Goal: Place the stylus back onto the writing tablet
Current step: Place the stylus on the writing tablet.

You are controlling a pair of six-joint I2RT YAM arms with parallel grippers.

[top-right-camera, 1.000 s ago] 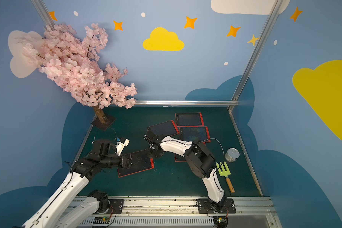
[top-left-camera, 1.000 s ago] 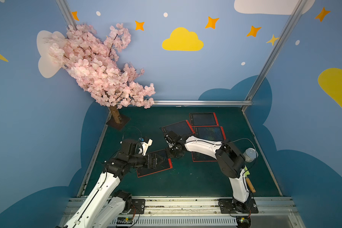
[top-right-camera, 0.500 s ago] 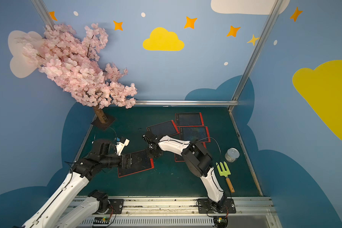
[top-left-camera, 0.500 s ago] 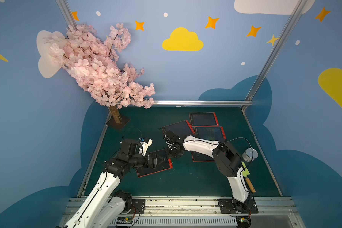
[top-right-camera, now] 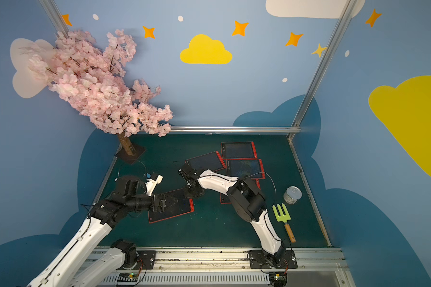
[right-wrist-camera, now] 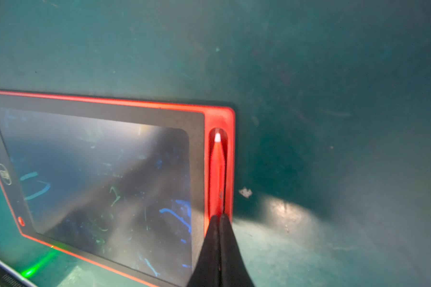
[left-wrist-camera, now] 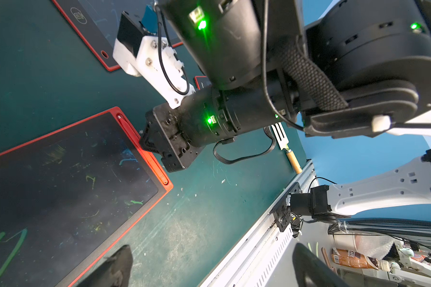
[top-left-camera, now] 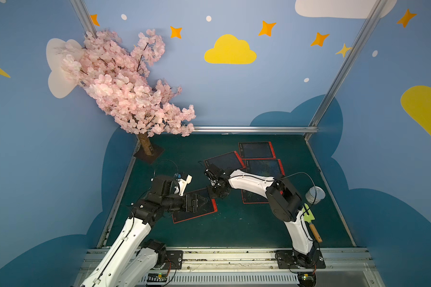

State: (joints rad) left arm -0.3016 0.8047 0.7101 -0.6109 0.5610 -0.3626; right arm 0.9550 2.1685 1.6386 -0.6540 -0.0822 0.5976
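As the stylus (right-wrist-camera: pixel 217 174) lies along the groove in the red edge of the writing tablet (right-wrist-camera: pixel 110 111), it is borne on by the closed right hand (right-wrist-camera: pixel 219 223).

The right hand's jaws are brought fully together with nothing clamped between them. Their tips are set on the stylus's rear part, which is judged to be a push to seat it, since the white nib is already tucked into the groove's end. The left hand (left-wrist-camera: pixel 209 263) is kept wide open and empty over the tablet, probably so that it can be steadied; contact cannot be told. Three more tablets (top-left-camera: pixel 256 150) are laid toward the upper right of the table (top-left-camera: pixel 234 223), and a fourth is partly hidden under the right arm (top-left-camera: pixel 251 180). A tin (top-left-camera: pixel 315 195) and a garden fork (top-left-camera: pixel 309 218) are left close together at right, and a blossom tree (top-left-camera: pixel 125 87) stands at upper left. Nothing is found in the way.
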